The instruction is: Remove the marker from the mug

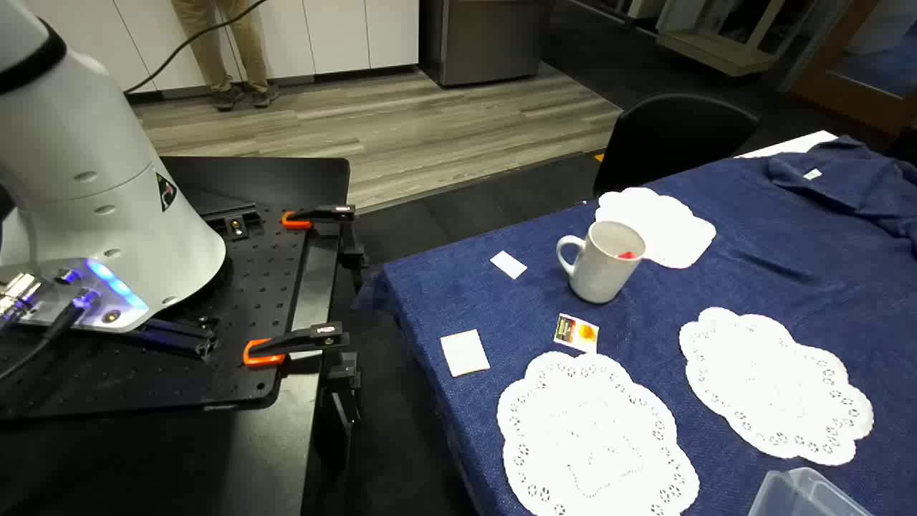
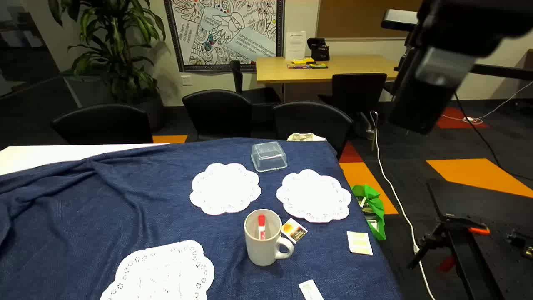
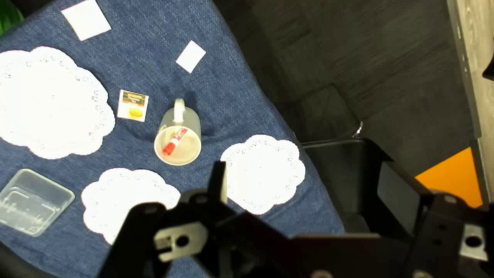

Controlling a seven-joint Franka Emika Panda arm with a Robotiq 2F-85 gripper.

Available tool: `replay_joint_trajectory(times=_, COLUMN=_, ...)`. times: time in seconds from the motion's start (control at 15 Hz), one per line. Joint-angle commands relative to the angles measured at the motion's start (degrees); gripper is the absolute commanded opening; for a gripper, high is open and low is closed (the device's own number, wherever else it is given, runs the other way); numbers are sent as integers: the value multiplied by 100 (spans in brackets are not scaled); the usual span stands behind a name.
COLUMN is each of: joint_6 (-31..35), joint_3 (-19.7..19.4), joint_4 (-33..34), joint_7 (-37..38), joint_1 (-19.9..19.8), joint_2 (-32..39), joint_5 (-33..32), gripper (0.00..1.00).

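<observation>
The white mug [image 1: 598, 271] stands upright on the blue tablecloth; it also shows in an exterior view [image 2: 260, 253] and in the wrist view [image 3: 194, 117]. The red-and-white marker [image 2: 262, 227] leans inside the mug, its red end near the rim. The marker also shows in the wrist view [image 3: 175, 141], and only its red tip shows in an exterior view [image 1: 627, 255]. My gripper [image 3: 307, 185] is wide open and empty, above and to the side of the mug, apart from it. Its blurred dark part shows at the upper right in an exterior view [image 2: 424, 91].
White lace doilies [image 1: 598, 437] lie round the mug, one close beside it [image 1: 666, 229]. A tea packet [image 3: 133, 105] and small white packets [image 1: 465, 352] lie near it. A clear plastic box [image 2: 268, 156] sits by the table edge. A black chair [image 1: 673, 136] stands beside the table.
</observation>
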Motion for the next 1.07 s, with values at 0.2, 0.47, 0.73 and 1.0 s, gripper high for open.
replay_joint_trajectory(times=0.2, joint_6=-13, joint_3=-84, joint_4=13, joint_7=31, joint_1=93, joint_2=10, joint_5=-42, gripper=100)
replay_joint_trajectory(times=0.47, joint_6=54, joint_3=-76, joint_4=27, joint_7=146, joint_1=54, joint_2=73, joint_5=-54, gripper=100)
replay_joint_trajectory(times=0.73, joint_6=224, joint_3=-67, joint_4=-1, joint_7=580, joint_1=-69, joint_2=272, joint_5=-114, gripper=100)
replay_joint_trajectory(times=1.0, joint_6=731, joint_3=-25, joint_4=-64, joint_7=1425, joint_1=-218, joint_2=563, joint_5=-269, gripper=100)
